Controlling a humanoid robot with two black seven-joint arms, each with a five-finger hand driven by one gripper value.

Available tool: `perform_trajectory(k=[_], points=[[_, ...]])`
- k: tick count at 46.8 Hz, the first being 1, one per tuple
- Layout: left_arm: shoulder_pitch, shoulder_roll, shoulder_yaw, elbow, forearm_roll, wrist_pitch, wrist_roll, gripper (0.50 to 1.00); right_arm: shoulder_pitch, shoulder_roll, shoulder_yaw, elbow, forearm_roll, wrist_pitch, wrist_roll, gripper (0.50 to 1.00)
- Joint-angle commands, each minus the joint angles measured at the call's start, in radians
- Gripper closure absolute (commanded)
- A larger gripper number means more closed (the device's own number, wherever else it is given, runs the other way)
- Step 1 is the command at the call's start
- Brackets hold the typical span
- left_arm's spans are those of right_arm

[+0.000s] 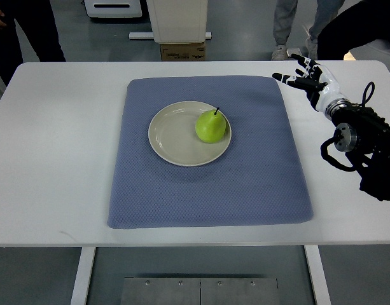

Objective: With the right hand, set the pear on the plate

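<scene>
Pear (210, 127), green, stem up, resting on the cream plate (169, 136) toward its three o'clock side, well inside the rim. Plate centred on the blue-grey mat (245, 184), mat spread over the white table (55, 159). Task end state seemingly reached already: fruit on dish, nothing gripping it.

Right hand (307, 77) off at two o'clock from the plate, beyond the mat's far right corner, fingers (285, 78) spread and empty, well apart from the pear. Left arm out of view. Legs of people standing past the table's twelve o'clock edge.

Handling, as a judgement: probably light to moderate in weight, firm, smooth-skinned and a little slippery, rounded enough to roll if nudged, liable to bruise under hard pressure. Best taken around the wide lower belly, fingers on opposite flanks, thumb opposing; stem too thin and weak to serve as a hold. Gentle, even squeeze advised, then a straight lift.
</scene>
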Motion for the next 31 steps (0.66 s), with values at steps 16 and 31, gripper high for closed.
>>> perform_trajectory(k=[16, 31], points=[[0.000, 0.000, 0.000, 0.000, 0.000, 0.000, 0.000, 0.500, -0.023, 0.006, 0.193, -0.028, 0.122, -0.065, -0.011, 0.500], [0.000, 0.000, 0.000, 0.000, 0.000, 0.000, 0.000, 0.500, -0.048, 0.045, 0.236, -0.029, 0.142, -0.105, -0.008, 0.500]])
